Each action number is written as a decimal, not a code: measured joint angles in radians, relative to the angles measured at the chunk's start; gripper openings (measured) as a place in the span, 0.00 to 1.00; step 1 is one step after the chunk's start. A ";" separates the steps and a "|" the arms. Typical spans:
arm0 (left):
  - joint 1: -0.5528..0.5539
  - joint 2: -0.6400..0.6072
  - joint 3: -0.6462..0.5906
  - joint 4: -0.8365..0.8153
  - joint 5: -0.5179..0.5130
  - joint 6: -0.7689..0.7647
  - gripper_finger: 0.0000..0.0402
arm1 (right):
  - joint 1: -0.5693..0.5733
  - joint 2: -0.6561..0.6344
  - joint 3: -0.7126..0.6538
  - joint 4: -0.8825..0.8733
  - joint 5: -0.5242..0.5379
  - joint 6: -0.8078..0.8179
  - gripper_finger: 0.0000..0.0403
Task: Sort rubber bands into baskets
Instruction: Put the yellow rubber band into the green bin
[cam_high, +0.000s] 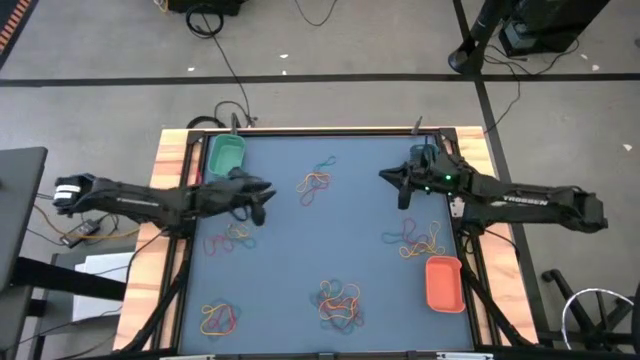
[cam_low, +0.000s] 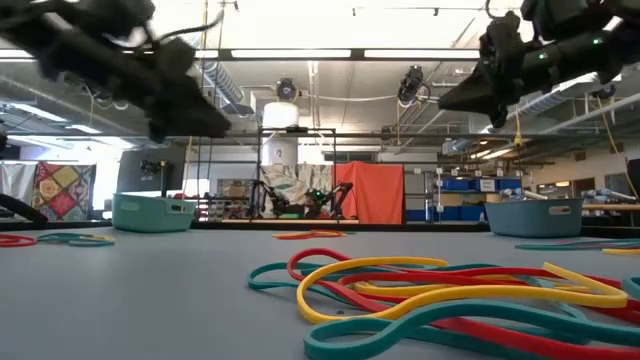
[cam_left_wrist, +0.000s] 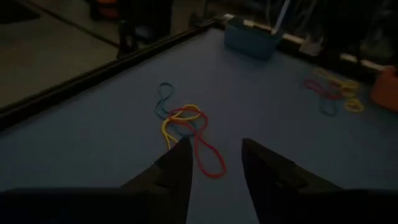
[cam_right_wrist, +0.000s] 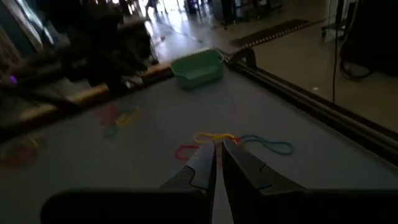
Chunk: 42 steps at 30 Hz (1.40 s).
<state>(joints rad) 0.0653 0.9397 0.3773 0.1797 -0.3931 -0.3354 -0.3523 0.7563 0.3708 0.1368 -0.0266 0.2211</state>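
step: both arms are hovering above the blue-grey matte counter (cam_high: 290, 250), nothing gripped; judging by this, a pick is just being lined up and no band looks sorted yet.
left pincer (cam_high: 262, 200): hanging at the left of the counter beside the green basket, released, its two dark fingers (cam_left_wrist: 177, 168) apart, facing the far-centre tangle.
right pincer (cam_high: 388, 177): hanging at the far right, clenched on nothing, fingers nearly touching in its wrist view, facing the same tangle.
rubber bands: thin, floppy elastic loops in red, yellow-orange and blue-teal, lying in tangled clusters; far centre (cam_high: 315, 185), left (cam_high: 230, 238), near left (cam_high: 218, 317), near centre (cam_high: 338, 302), right (cam_high: 415, 240).
baskets: smooth rounded rectangular plastic trays; green basket (cam_high: 225, 155) at the far left corner, orange-red basket (cam_high: 444, 283) at the near right, teal basket (cam_low: 535, 217) at the far right, mostly hidden under the right arm from above.
next move: lowering one pincer onto a single loop; the overlapping strands are likely making a clean, one-colour pick difficult.
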 joint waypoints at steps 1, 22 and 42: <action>0.019 0.049 0.030 0.002 0.023 0.020 0.36 | 0.002 0.012 0.001 0.004 0.000 -0.003 0.10; 0.261 0.778 0.433 -0.076 0.164 0.184 0.37 | 0.045 0.042 0.001 -0.028 0.000 0.101 0.10; 0.315 0.874 0.506 -0.155 0.254 0.188 0.37 | 0.044 0.042 0.001 -0.036 0.000 0.092 0.10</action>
<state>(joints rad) 0.3805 1.8135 0.8829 0.0247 -0.1387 -0.1474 -0.3088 0.7986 0.3717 0.1009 -0.0269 0.3132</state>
